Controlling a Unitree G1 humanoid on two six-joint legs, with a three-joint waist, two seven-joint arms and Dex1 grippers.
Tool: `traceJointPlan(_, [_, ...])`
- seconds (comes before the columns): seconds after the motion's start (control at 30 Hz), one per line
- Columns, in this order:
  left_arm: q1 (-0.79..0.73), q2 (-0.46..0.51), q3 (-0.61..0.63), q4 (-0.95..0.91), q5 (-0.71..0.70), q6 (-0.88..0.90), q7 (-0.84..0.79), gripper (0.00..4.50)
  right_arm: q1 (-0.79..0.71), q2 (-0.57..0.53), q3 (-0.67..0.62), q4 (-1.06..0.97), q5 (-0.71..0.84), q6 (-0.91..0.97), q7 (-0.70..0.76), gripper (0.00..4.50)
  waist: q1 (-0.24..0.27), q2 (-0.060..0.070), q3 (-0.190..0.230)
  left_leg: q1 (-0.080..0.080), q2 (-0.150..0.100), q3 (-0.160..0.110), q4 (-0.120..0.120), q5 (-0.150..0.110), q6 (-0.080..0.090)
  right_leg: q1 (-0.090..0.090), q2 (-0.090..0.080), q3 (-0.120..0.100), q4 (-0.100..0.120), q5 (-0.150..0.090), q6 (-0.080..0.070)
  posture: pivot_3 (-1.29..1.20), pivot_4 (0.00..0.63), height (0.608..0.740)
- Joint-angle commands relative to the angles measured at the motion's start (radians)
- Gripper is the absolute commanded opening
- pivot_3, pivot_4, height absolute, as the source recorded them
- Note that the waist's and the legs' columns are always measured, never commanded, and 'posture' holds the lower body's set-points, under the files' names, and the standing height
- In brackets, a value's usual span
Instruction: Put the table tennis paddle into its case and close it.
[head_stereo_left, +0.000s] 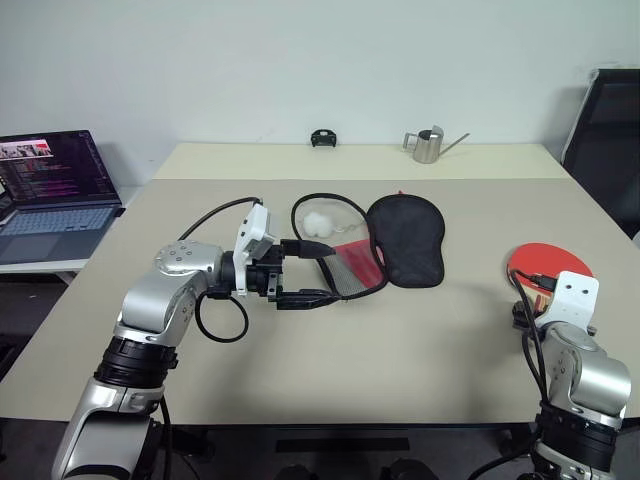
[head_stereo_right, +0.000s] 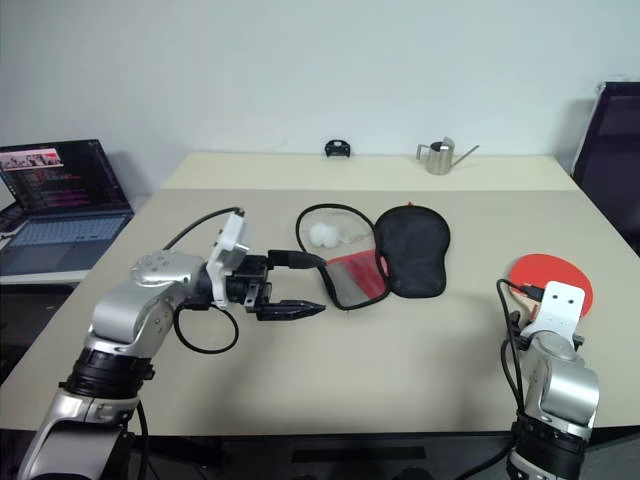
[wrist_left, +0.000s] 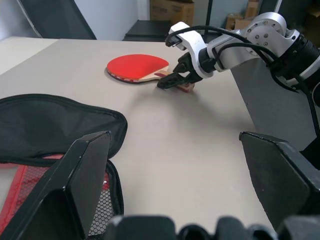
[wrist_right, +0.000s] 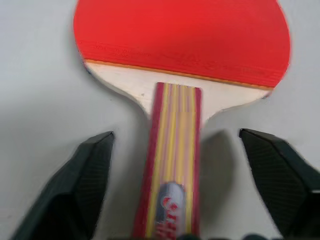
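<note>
The table (head_stereo_left: 300, 360) carries the case (head_stereo_left: 405, 238), unzipped, mid-table beside my spread, empty left gripper (head_stereo_left: 305, 272). The table tennis paddle (wrist_right: 182, 45) lies near the right edge; my right gripper (wrist_right: 175, 195) straddles its handle, fingers apart, nothing gripped. Picking up: next, pinch the handle. The handle's butt is cut off.

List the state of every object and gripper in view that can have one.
Case: unzipped, lying open on the table.
Table tennis paddle: flat on the table, red face up, not gripped.
Left gripper: open, beside the case.
Right gripper: open, straddling the handle.
Laptop: open, screen on.
</note>
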Motion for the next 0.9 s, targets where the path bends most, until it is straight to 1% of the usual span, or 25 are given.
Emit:
traceJointPlan(0.03, [0.003, 0.013, 0.034, -0.04, -0.008, -0.008, 0.008, 4.5, -0.005, 0.002, -0.001, 0.042, 0.008, -0.011, -0.013, 2.9, 0.0, -0.001, 0.0, 0.002, 0.0, 0.0, 0.0, 0.0, 0.0, 0.002, 0.0, 0.0, 0.0, 0.0, 0.0, 0.0, 0.15, 0.74])
traceJointPlan(0.17, [0.009, 0.016, 0.036, -0.047, -0.012, -0.004, 0.015, 4.5, -0.006, 0.005, -0.006, 0.057, 0.006, -0.018, -0.032, 1.51, 0.001, -0.001, -0.001, 0.009, 0.0, -0.001, 0.0, 0.0, 0.0, 0.008, 0.0, -0.001, -0.001, 0.0, 0.0, 0.0, 0.15, 0.74])
traceJointPlan(0.2, [0.01, 0.017, 0.037, -0.049, -0.012, -0.003, 0.017, 4.5, -0.006, 0.011, -0.01, 0.056, 0.007, -0.021, -0.04, 1.26, 0.001, -0.001, -0.001, 0.009, 0.0, 0.0, 0.0, 0.0, 0.0, 0.008, 0.0, 0.0, 0.0, 0.0, 0.0, 0.0, 0.15, 0.74])
traceJointPlan(0.23, [0.012, 0.019, 0.038, -0.051, -0.013, -0.001, 0.019, 4.5, -0.006, 0.015, -0.013, 0.055, 0.009, -0.024, -0.046, 1.1, 0.001, -0.001, -0.001, 0.009, 0.0, -0.001, 0.0, 0.0, 0.0, 0.008, 0.0, -0.001, 0.0, 0.0, 0.0, 0.0, 0.15, 0.74])
traceJointPlan(0.43, [0.022, 0.026, 0.045, -0.058, -0.015, 0.005, 0.031, 4.5, -0.027, 0.041, -0.001, 0.043, 0.019, -0.069, -0.07, 1.1, 0.0, -0.002, -0.001, 0.008, 0.0, -0.001, 0.0, 0.0, 0.0, 0.008, 0.0, 0.0, 0.0, 0.0, 0.0, 0.0, 0.15, 0.74])
traceJointPlan(0.57, [0.033, 0.03, 0.058, -0.064, -0.017, 0.01, 0.046, 4.5, -0.063, 0.039, 0.032, 0.018, 0.019, -0.098, -0.071, 1.1, -0.003, -0.002, -0.001, 0.008, 0.0, -0.001, 0.0, 0.0, 0.0, 0.008, 0.0, 0.0, 0.0, 0.0, 0.0, 0.0, 0.15, 0.74])
traceJointPlan(0.8, [0.074, 0.046, 0.097, -0.089, -0.029, 0.028, 0.08, 4.5, -0.137, 0.021, 0.132, -0.038, 0.015, -0.117, -0.044, 1.1, -0.01, 0.001, 0.001, 0.005, 0.0, 0.002, -0.002, 0.0, 0.0, 0.0, 0.0, 0.003, 0.005, -0.001, -0.001, 0.0, 0.15, 0.74])
traceJointPlan(0.9, [0.099, 0.058, 0.12, -0.097, -0.032, 0.035, 0.094, 4.5, -0.172, 0.033, 0.17, -0.045, 0.02, -0.114, -0.042, 1.1, -0.009, 0.001, 0.001, 0.003, 0.0, 0.001, -0.002, 0.0, 0.0, -0.001, 0.0, 0.002, 0.004, -0.002, -0.002, 0.0, 0.15, 0.74])
